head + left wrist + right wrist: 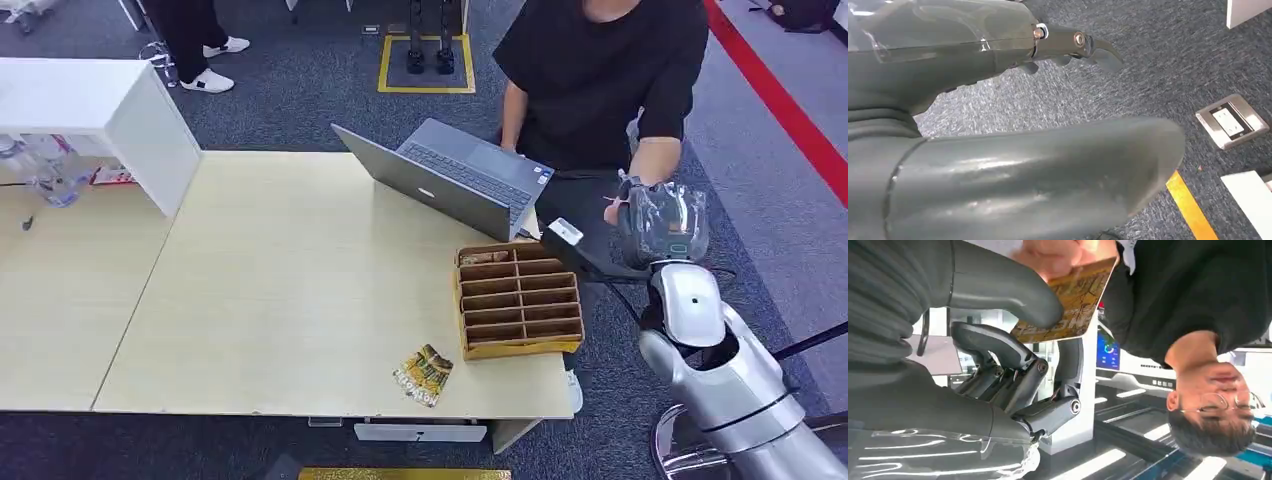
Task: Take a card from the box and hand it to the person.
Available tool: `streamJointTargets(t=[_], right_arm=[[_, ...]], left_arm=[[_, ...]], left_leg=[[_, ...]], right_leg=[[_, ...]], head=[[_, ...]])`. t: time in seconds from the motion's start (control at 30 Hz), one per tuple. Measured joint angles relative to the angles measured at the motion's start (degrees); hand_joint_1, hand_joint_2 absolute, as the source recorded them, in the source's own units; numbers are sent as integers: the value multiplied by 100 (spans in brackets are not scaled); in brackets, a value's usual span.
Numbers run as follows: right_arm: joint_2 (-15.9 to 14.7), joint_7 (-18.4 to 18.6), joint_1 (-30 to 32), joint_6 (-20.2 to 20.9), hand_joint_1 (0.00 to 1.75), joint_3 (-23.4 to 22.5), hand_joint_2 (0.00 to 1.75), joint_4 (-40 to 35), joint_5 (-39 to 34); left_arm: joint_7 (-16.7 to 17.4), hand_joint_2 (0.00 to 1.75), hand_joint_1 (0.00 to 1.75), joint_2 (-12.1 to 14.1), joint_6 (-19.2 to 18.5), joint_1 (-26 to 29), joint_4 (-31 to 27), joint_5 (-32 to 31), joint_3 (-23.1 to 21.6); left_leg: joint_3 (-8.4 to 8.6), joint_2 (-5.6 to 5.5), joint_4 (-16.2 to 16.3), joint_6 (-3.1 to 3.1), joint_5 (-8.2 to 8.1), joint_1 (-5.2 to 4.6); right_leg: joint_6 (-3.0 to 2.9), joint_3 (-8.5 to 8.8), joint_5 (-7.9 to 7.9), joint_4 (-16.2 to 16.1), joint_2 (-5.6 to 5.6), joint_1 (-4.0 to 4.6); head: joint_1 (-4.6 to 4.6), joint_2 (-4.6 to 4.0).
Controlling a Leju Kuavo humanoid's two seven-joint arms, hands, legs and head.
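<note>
Pale wooden table (pixel 280 290) on blue-grey carpet, handover at its right end.
Right hand (pixel 1013 375) raised toward seated person (pixel 600 80), thumb pinching yellow card (pixel 1073 300); person's hand (pixel 1058 255) grips card's other end. Box (pixel 519 300) near table edge, a few spare cards (pixel 423 374) beside it, laptop (pixel 455 178) behind. Left hand (pixel 1013 125) over carpet, fingers apart, holding nothing.

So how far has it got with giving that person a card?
Nearly finished, it seems. A card is already out of the box and raised by the right hand, pinched under its thumb. The person's hand grips the card's other end, so the handover is under way. What is left is for the robot to let go. More cards lie on the table.
</note>
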Motion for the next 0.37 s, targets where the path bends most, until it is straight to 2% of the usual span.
streamJointTargets(t=[0.03,0.07,0.1,0.23,0.37], right_arm=[[0,0,1,2,120,0,175,31,4],[0,0,1,13,37,0,175,48,18],[0,-2,1,46,0,2,175,63,59],[0,-4,2,332,0,7,175,164,166],[0,-11,2,385,0,7,175,223,177]], left_arm=[[0,0,0,0,0,0,0,0,0],[0,0,0,0,0,0,0,0,0],[0,0,0,0,0,0,0,-2,0],[0,0,0,-2,-26,-1,0,-13,0],[0,0,0,-4,-39,-1,0,-15,0]], left_leg=[[0,0,0,0,0,0],[0,0,0,0,0,0],[0,0,0,0,0,0],[0,0,0,0,0,0],[0,0,0,0,0,0]], right_leg=[[0,0,0,0,0,0],[0,0,0,0,0,0],[0,0,0,0,0,0],[0,0,0,0,0,0],[0,0,0,0,0,0]], head=[[2,0],[2,0],[2,0],[2,0],[2,0]])
